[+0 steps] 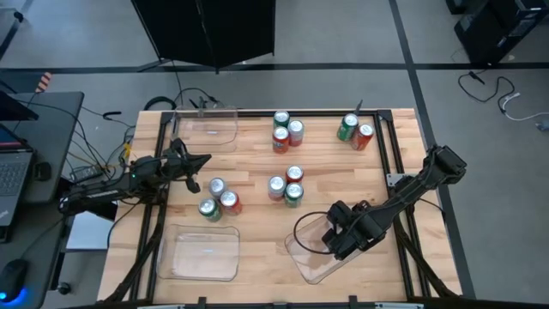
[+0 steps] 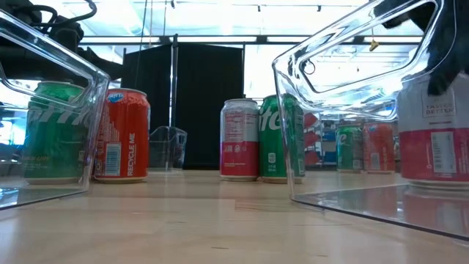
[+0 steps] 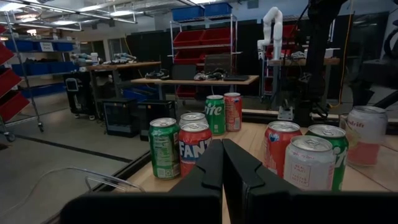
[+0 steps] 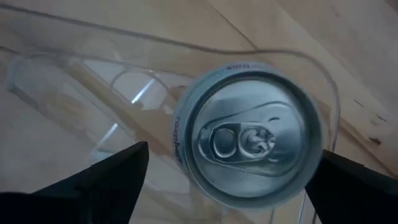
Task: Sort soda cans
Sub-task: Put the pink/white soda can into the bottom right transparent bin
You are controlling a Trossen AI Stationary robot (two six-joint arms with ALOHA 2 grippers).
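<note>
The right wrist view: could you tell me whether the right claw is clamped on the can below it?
No: the right claw stands open, its fingers clear of the silver-topped can on both sides.

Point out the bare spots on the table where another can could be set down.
Bare wood lies between the far-left tray and the far trio of cans, and near the front edge between the front-left tray and the right tray. The middle is crowded: two can clusters.
</note>
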